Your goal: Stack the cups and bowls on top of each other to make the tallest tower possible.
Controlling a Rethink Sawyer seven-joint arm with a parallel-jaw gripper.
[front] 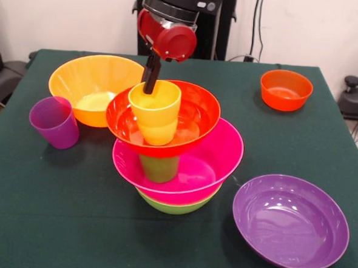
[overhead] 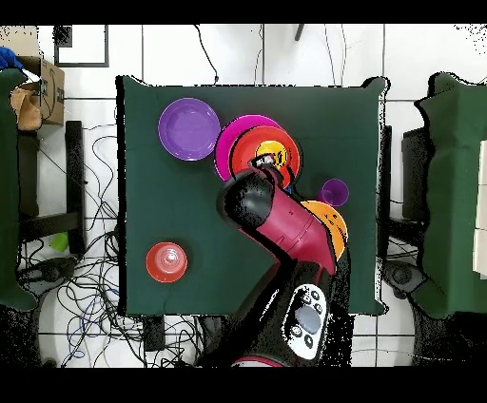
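Note:
The tower stands mid-table: a lime green bowl (front: 174, 205) at the bottom, then a pink bowl (front: 192, 171), a green cup (front: 159, 168), a red-orange bowl (front: 192, 113) and a yellow cup (front: 155, 105) on top. My gripper (front: 149, 85) comes down from above and reaches the yellow cup's far-left rim. I cannot see whether it grips the rim. In the overhead view the gripper (overhead: 261, 164) is at the yellow cup (overhead: 272, 152), over the tower's pink bowl (overhead: 226, 143). A purple cup (front: 54, 122) stands apart at the left. No blue bowl shows.
A large orange bowl (front: 91, 83) sits behind the purple cup, close to the tower. A large purple bowl (front: 290, 221) lies at the front right. A small red-orange bowl (front: 285, 89) sits at the back right. The arm (overhead: 285, 228) covers part of the table.

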